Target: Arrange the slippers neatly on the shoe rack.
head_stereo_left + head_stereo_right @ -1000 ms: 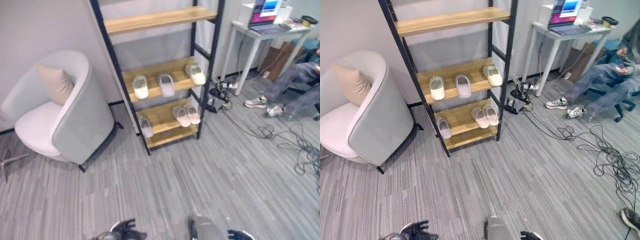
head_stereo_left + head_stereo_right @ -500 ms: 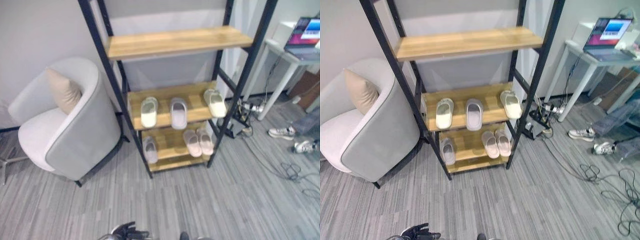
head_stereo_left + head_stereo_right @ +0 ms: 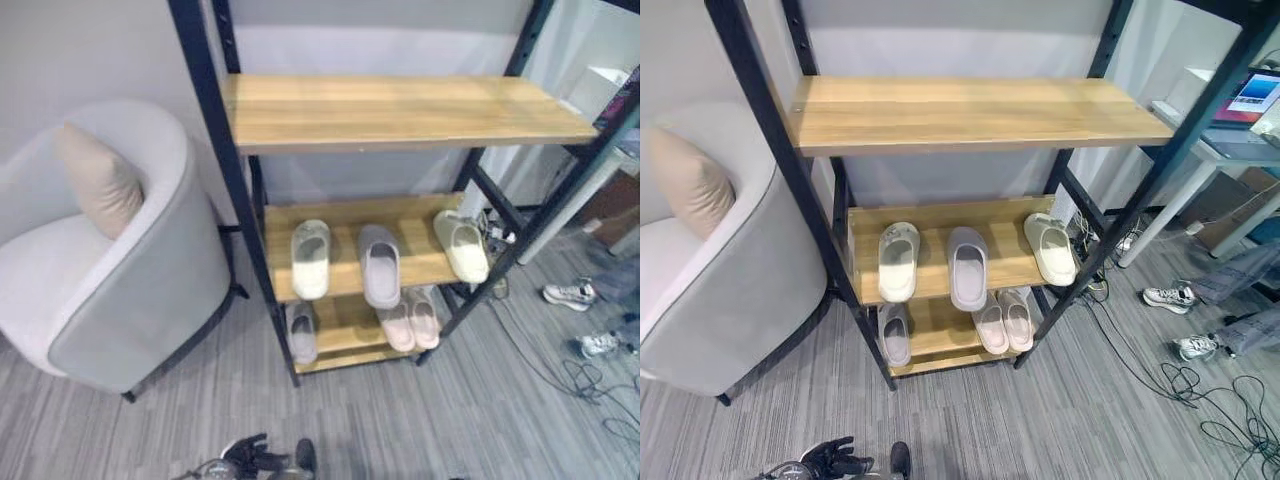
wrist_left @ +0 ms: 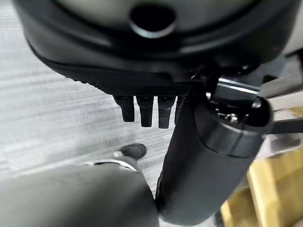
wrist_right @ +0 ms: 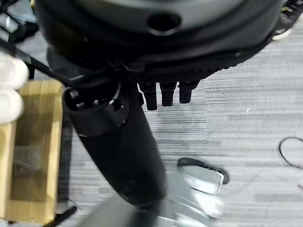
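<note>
The shoe rack (image 3: pixel 250 240) has a black frame and wooden shelves, and its top shelf (image 3: pixel 970 110) is bare. On the middle shelf lie a cream slipper (image 3: pixel 311 259), a grey slipper (image 3: pixel 379 265) and another cream slipper (image 3: pixel 462 246) set apart near the right post. The lower shelf holds one grey slipper (image 3: pixel 894 334) at the left and a pink pair (image 3: pixel 1004 321) side by side. My left hand (image 3: pixel 245 455) hangs low above the floor in front of the rack, open and holding nothing. My right hand (image 5: pixel 118 156) also hangs open and holds nothing, with pale slippers (image 5: pixel 9 90) showing past it.
A grey and white armchair (image 3: pixel 130 300) with a beige cushion (image 3: pixel 95 180) stands close to the rack's left side. At the right are a white desk with a laptop (image 3: pixel 1252 98), a seated person's shoes (image 3: pixel 1170 297) and loose cables (image 3: pixel 1230 400) on the carpet.
The camera has come closer to the rack, which now looms larger and more central. The slippers lie as before. My right arm has left the eye views' lower edge.
</note>
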